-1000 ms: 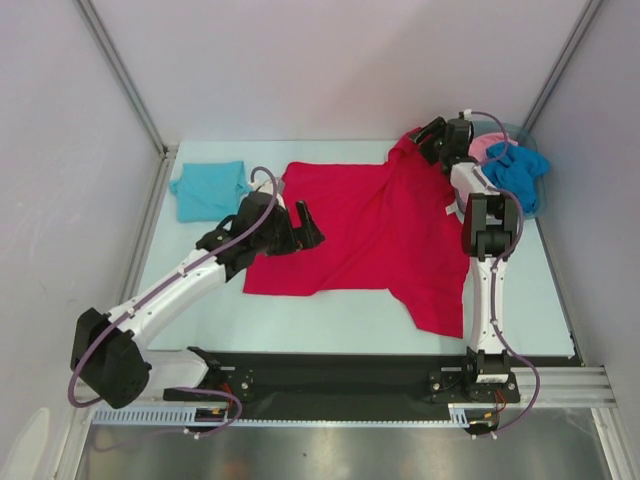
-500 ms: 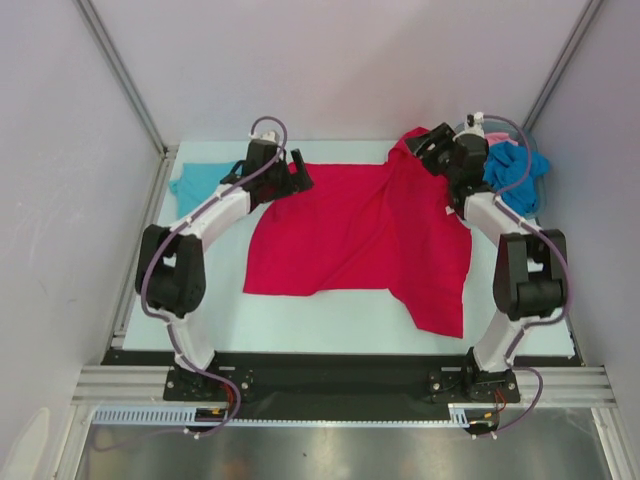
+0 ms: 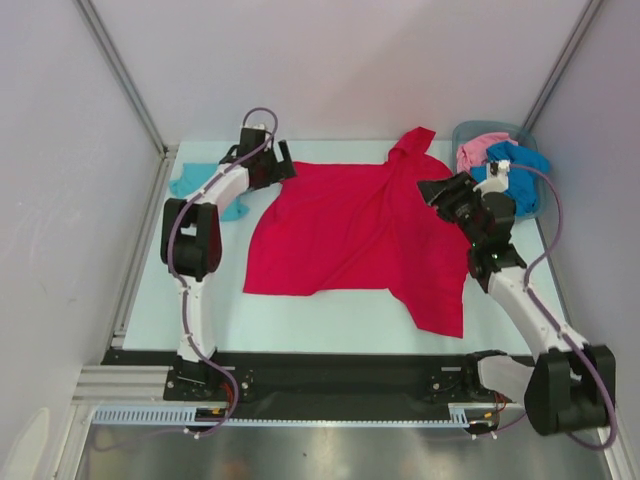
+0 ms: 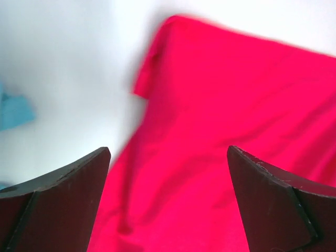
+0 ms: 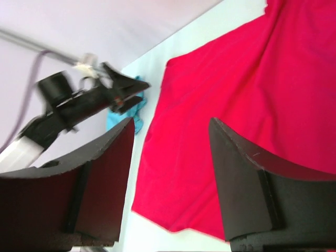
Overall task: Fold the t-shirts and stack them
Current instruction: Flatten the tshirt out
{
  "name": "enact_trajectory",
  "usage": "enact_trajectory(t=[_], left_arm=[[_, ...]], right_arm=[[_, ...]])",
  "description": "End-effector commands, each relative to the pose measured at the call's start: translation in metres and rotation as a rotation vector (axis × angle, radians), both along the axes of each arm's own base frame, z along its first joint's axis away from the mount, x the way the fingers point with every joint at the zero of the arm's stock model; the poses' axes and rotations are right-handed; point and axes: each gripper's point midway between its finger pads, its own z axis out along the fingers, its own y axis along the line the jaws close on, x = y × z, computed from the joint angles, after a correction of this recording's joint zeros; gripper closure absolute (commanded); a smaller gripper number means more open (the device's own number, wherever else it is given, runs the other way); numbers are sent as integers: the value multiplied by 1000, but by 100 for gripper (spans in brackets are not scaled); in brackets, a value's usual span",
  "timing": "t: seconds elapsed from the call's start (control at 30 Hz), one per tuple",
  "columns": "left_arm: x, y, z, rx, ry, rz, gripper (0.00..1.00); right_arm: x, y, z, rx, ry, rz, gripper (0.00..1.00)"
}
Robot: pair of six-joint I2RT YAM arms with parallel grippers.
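I'm driving a robotics lab cell here, not a room anyone lives in. Bare pale wall panels (image 3: 330, 60) box in the workspace on three sides, framed by slanting aluminium posts (image 3: 120, 70). The bench (image 3: 340, 320) is a plain light sheet. At its near edge a black mounting plate (image 3: 340, 372) carries the left arm (image 3: 192, 240) and the right arm (image 3: 525, 300), with purple cables (image 3: 259, 110) looped along them. Below the plate run a metal rail (image 3: 560, 382), a slotted cable duct (image 3: 150, 415) and brushed steel sheet (image 3: 340, 450).
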Motion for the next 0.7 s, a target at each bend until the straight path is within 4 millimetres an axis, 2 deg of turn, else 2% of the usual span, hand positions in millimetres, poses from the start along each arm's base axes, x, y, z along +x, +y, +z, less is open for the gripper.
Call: enact_trajectory(t=[0.0,0.03,0.1,0.17,0.47,0.6,0.67], left_arm=[[3,22,-13,-38,77,27,0],[2,25,-24,-35,101,29,0],[4,30,-28,-48,112,25,0],[3,33,-40,-66,145,10,0],[14,-6,-41,-254,144,-184,0],[15,-8,-45,-262,149,-191,1],[17,-6,-48,-262,150,-183,8]], right_arm=[[-25,-4,15,-5,-44,-7,37],[-30,-3,18,1,-51,-3,37],[-39,-2,19,12,-49,10,37],[-47,-2,26,17,-65,15,37],[-63,-5,30,-12,-71,15,37],[-65,-5,33,-13,-76,14,38],[-68,-5,38,-12,-83,18,38]])
